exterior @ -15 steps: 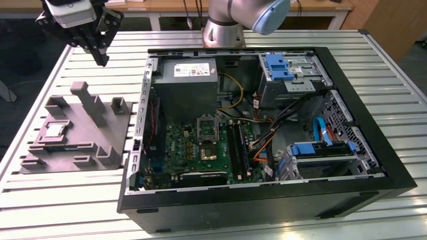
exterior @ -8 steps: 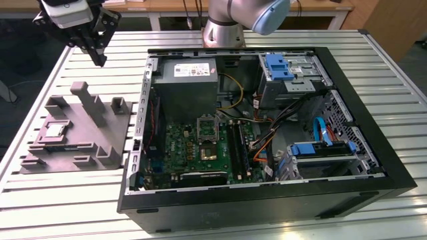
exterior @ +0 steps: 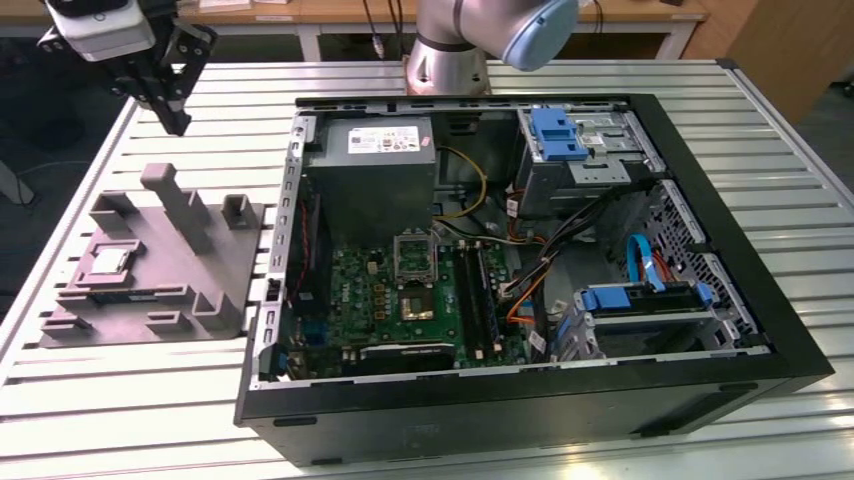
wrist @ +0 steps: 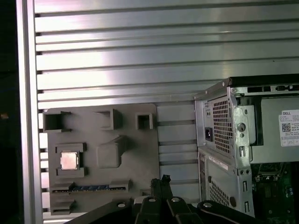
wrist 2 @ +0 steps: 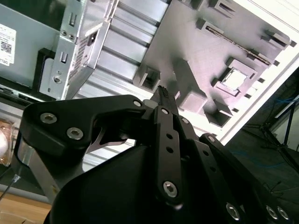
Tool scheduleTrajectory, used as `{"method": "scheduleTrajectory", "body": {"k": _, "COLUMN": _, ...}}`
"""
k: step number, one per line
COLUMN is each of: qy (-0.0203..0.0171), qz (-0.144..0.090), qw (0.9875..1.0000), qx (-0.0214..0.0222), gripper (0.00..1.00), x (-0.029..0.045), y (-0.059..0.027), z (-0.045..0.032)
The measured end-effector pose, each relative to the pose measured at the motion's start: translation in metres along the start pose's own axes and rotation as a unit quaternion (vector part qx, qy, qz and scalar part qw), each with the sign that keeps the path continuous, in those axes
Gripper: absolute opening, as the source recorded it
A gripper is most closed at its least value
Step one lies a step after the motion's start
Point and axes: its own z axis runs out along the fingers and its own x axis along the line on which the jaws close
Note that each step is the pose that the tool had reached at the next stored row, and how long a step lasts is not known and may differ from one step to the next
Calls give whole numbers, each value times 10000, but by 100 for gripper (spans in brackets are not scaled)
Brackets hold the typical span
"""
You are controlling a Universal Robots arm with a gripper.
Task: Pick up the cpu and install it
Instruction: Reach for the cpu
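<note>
The cpu [exterior: 110,262] is a small silvery square lying flat in a recess of the grey moulded tray [exterior: 160,300], at the exterior view's left, beside the open computer case [exterior: 534,390]. It shows in both wrist views as a pale square in the tray [wrist: 69,160] [wrist 2: 233,78]. My gripper [exterior: 171,112] hangs high above the table behind the tray's far edge, well away from the cpu. Its black fingers [wrist: 161,183] are pressed together with nothing between them, as the second wrist view's fingertips [wrist 2: 161,92] also show.
Inside the case lies a green motherboard [exterior: 387,305] with a metal-framed socket [exterior: 414,255], below a grey power supply box [exterior: 374,165]. Blue drive brackets [exterior: 641,298] and cables [exterior: 574,240] fill the case's right side. The tray has one tall upright post [exterior: 180,205]. The slatted metal table [exterior: 120,400] surrounds everything.
</note>
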Motion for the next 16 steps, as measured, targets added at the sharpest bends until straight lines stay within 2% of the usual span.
{"method": "scheduleTrajectory", "body": {"k": 11, "qy": 10, "qz": 1, "qw": 10000, "qx": 1, "gripper": 11, "x": 388, "y": -30, "z": 37}}
{"method": "scheduleTrajectory", "body": {"k": 16, "qy": 15, "qz": 1, "qw": 10000, "qx": 1, "gripper": 11, "x": 608, "y": -45, "z": 54}}
